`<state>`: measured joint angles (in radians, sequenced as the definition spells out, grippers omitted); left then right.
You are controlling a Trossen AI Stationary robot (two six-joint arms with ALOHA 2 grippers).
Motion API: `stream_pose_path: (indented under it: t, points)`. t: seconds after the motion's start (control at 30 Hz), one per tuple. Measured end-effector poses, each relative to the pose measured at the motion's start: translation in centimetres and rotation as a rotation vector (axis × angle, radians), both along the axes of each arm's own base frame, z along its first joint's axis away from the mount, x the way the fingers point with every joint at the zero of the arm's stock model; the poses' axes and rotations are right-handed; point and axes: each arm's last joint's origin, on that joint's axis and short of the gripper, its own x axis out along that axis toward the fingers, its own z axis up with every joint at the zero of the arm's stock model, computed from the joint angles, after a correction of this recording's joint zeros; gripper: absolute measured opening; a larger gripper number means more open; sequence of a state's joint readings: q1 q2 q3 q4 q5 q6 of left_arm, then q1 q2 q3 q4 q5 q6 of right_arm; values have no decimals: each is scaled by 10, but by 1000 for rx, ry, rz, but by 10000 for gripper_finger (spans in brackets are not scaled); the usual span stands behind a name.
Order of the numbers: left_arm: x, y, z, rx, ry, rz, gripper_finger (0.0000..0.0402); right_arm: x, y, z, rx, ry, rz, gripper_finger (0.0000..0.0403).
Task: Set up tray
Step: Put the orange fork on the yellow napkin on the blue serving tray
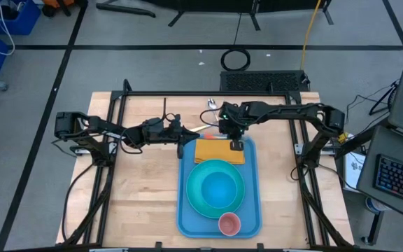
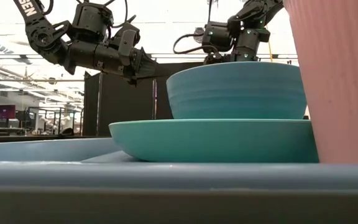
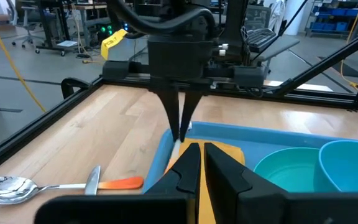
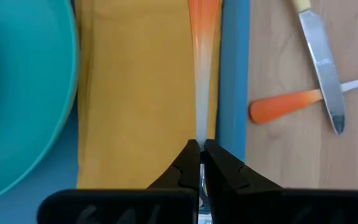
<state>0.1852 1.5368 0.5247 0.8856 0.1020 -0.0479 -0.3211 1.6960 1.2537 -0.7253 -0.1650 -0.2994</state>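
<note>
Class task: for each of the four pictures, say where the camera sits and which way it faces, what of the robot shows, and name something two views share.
High: overhead, straight down; both arms, tray.
Low: tray level, facing the room; bowl on plate, arms above.
Left wrist: past left gripper toward right gripper.
Right wrist: down past right gripper, shut on orange-handled utensil over yellow napkin.
Shared: napkin, both wrist views.
</note>
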Motion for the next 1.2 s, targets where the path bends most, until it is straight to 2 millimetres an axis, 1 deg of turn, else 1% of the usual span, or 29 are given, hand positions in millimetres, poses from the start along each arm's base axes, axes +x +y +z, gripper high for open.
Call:
stream_pose_path:
  t: [0.13, 0.2, 0.33, 0.4, 0.53, 0.7, 0.87, 0.97, 1.13, 1.2]
  points:
    - [0, 0, 0, 0, 0, 0, 8, 4, 3, -5, 2, -1, 10, 0]
    - [0, 0, 0, 0, -1, 0, 4, 8, 3, -10, 12, 7, 7, 0]
    - [0, 0, 0, -2, -1, 0, 17, 13, 2, -22, 39, 40, 0, 0]
    - [0, 0, 0, -2, -1, 0, 23, 16, 1, -25, 46, 50, -9, 0]
    - [0, 0, 0, -2, -1, 0, 19, 23, 1, -24, 49, 46, -19, 0]
    - [0, 0, -1, 7, 6, -3, 4, 24, 3, -24, 59, 50, -40, 0]
    - [0, 0, -1, 3, 6, -2, 22, 24, 3, -25, 65, 52, -56, 0]
    - [0, 0, 0, 0, 5, -2, 23, 26, 3, -30, 68, 60, -53, 0]
    - [0, 0, 0, 0, 4, -2, 5, 26, 3, -28, 67, 48, -57, 0]
    - [0, 0, 0, 1, 4, -2, 4, 26, 3, -29, 71, 57, -60, 0]
